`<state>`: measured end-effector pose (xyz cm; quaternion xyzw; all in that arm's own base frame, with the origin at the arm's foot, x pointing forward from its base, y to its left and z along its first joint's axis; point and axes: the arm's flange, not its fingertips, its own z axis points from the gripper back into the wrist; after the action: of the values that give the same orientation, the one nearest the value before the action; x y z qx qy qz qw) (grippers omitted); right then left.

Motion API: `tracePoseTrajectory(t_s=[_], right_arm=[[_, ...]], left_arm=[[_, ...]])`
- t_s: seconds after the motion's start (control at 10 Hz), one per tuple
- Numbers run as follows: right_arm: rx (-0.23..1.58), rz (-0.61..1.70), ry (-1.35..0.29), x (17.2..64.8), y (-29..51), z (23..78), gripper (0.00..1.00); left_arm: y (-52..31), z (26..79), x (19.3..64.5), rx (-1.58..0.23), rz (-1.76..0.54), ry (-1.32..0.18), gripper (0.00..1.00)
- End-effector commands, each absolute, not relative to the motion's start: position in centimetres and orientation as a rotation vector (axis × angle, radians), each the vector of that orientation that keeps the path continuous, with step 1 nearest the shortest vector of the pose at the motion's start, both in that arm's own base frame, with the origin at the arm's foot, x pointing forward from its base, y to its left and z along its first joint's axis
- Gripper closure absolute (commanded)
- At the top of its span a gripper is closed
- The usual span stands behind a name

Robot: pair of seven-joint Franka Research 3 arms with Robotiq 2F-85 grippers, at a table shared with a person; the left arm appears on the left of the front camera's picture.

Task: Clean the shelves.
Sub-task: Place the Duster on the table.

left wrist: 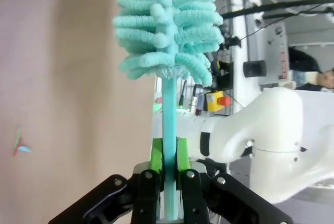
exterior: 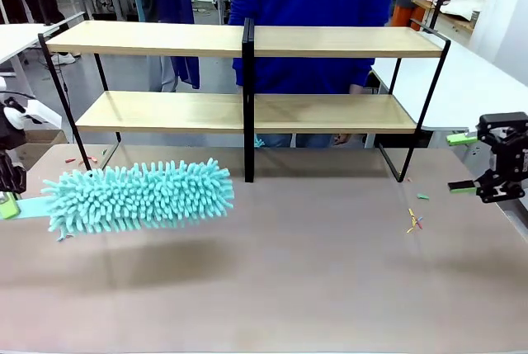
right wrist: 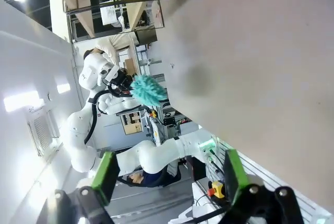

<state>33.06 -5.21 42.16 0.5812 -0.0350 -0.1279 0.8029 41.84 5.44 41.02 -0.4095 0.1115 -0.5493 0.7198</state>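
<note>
Left gripper (left wrist: 168, 182) clamps duster (exterior: 139, 195) by its stiff handle; head soft, light. Right gripper (exterior: 464, 162) open at tabletop's right edge; shelves (exterior: 247, 112) rigid.

My front camera is facing across the table (exterior: 330, 288) toward the shelves (exterior: 247, 110); my wrist cameras are looking along my fingers, the left one catching the duster (left wrist: 167, 20) close.

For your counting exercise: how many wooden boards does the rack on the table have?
4: two upper boards and two lower boards, all on the shelves at the table's far side.
</note>
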Motion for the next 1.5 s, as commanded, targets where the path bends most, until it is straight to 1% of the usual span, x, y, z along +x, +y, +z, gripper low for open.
tracePoseTrajectory(t_s=[0.0, 0.1, 0.2, 0.3, 0.4, 0.5, 0.6, 0.7, 0.8, 0.9, 1.0, 1.1, 1.2, 1.3, 1.4], right_arm=[[1.266, -0.293, -0.083, 32.8, -5.0, 42.9, 0.00], [1.266, -0.293, -0.083, 32.8, -5.0, 42.9, 0.00], [1.266, -0.293, -0.083, 32.8, -5.0, 42.9, 0.00], [1.266, -0.293, -0.083, 32.8, -5.0, 42.9, 0.00], [1.266, -0.293, -0.083, 32.8, -5.0, 42.9, 0.00], [1.266, -0.293, -0.083, 32.8, -5.0, 42.9, 0.00], [1.266, -0.293, -0.083, 32.8, -5.0, 42.9, 0.00], [1.266, -0.293, -0.083, 32.8, -5.0, 42.9, 0.00], [1.266, -0.293, -0.083, 32.8, -5.0, 42.9, 0.00], [1.244, -0.279, -0.079, 32.7, -5.3, 42.7, 0.00], [1.261, -0.255, -0.119, 32.4, -4.3, 45.1, 0.00], [1.275, -0.219, -0.158, 31.8, -2.6, 48.2, 0.00], [1.311, -0.176, -0.170, 31.4, -1.6, 49.8, 0.00], [1.409, -0.055, -0.170, 30.8, -0.7, 51.2, 0.00], [1.394, -0.044, -0.165, 30.9, 0.0, 51.9, 0.00]], left_arm=[[4.5, 40.1, 40.8, -0.870, -1.199, 0.282, 0.88], [4.5, 40.1, 40.9, -0.868, -1.197, 0.265, 0.88], [4.4, 40.0, 41.2, -0.861, -1.180, 0.257, 0.78], [4.5, 39.9, 41.4, -0.847, -1.163, 0.253, 0.30], [4.6, 40.0, 41.5, -0.829, -1.140, 0.200, 0.20], [5.0, 40.6, 41.7, -0.784, -1.102, 0.129, 0.00], [6.0, 41.9, 41.8, -0.747, -1.049, 0.004, 0.16], [6.6, 43.1, 41.6, -0.777, -0.993, -0.066, 0.00], [7.4, 44.3, 41.5, -0.835, -0.854, -0.140, 0.00], [8.1, 45.4, 40.9, -1.013, -0.690, -0.175, 0.00], [9.2, 46.5, 40.3, -1.213, -0.448, -0.146, 0.00], [10.5, 47.9, 39.8, -1.475, -0.333, -0.065, 0.00], [11.2, 48.5, 39.2, -1.580, -0.315, -0.025, 0.00], [12.0, 48.9, 39.1, -1.604, -0.220, -0.083, 0.00], [12.9, 49.2, 38.9, -1.675, -0.185, -0.114, 0.00]])
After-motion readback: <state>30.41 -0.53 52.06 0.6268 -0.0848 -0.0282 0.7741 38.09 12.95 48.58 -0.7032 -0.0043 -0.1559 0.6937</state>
